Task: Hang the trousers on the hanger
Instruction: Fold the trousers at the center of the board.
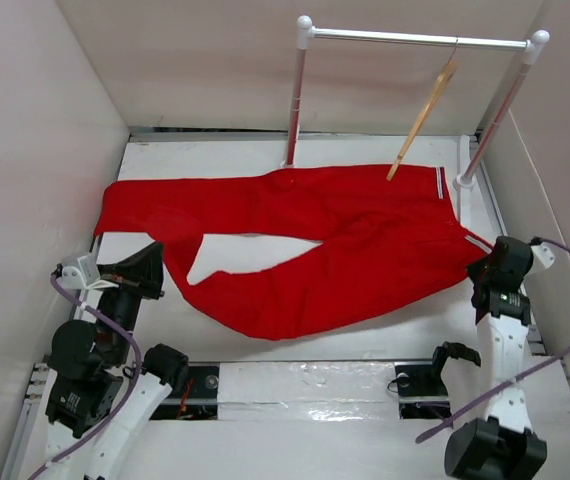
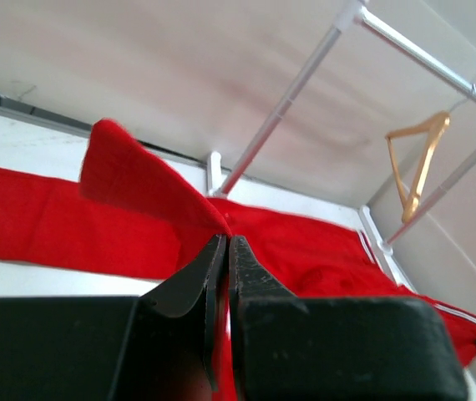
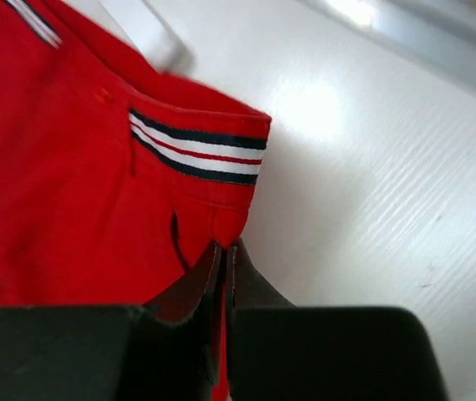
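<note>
The red trousers (image 1: 345, 230) lie spread across the white table, waistband at the right, legs running left. My left gripper (image 1: 153, 262) is shut on the cuff end of the near leg, and the fabric (image 2: 138, 188) rises in a fold just past its fingertips. My right gripper (image 1: 487, 268) is shut on the waistband edge, beside the striped band (image 3: 196, 150). The light-brown wooden hanger (image 1: 423, 118) hangs by its hook on the white rail, above the waistband area. It also shows in the left wrist view (image 2: 420, 163).
The white clothes rail (image 1: 415, 38) stands at the back on two posts (image 1: 295, 95), its right foot (image 1: 463, 182) close to the waistband. White walls close in on the left, right and back. A metal strip (image 1: 305, 385) runs along the near edge between the arm bases.
</note>
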Action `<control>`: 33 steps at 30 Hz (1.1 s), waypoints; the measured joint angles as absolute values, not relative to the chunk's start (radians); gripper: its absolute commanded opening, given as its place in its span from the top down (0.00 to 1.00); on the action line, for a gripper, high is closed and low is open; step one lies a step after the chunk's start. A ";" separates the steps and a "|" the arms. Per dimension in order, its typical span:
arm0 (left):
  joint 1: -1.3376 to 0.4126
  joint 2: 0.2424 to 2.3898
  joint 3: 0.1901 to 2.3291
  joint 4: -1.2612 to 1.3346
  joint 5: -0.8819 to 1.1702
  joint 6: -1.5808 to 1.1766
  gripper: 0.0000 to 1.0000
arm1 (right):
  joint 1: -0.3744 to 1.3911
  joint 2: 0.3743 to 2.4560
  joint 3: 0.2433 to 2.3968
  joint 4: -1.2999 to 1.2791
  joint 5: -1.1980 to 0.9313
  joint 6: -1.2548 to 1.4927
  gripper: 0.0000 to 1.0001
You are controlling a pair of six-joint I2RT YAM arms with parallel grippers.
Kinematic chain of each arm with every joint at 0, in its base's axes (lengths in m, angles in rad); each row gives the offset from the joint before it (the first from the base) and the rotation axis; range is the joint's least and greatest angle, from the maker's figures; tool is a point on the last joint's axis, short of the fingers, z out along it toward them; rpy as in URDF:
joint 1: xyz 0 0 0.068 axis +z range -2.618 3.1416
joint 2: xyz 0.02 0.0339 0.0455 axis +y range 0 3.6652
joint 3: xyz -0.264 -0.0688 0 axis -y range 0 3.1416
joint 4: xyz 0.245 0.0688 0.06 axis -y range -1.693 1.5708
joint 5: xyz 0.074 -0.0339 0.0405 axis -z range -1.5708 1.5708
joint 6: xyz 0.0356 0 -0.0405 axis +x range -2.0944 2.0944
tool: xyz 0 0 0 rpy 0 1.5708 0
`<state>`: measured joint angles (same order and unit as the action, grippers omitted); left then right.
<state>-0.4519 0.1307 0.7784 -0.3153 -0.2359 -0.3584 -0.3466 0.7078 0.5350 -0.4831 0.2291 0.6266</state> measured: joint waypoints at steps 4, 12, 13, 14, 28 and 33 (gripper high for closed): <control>-0.452 0.108 0.797 -0.324 -0.298 -0.365 1.00 | -0.347 0.603 0.663 -0.579 0.320 0.593 1.00; -0.464 0.108 0.843 -0.339 -0.416 -0.364 1.00 | -0.347 0.420 0.772 -0.808 0.439 0.536 0.97; -0.466 0.109 0.848 -0.344 -0.433 -0.362 1.00 | -0.347 0.397 0.785 -0.836 0.445 0.530 0.97; -0.471 0.112 0.855 -0.349 -0.452 -0.360 1.00 | -0.347 0.379 0.803 -0.865 0.450 0.522 0.97; -0.537 0.277 0.884 -0.379 -0.762 -0.366 1.00 | -0.352 0.747 0.934 -0.765 0.445 0.395 0.97; -0.500 0.584 0.898 -0.386 -0.817 -0.391 1.00 | -0.353 0.941 0.969 -0.670 0.392 0.373 0.96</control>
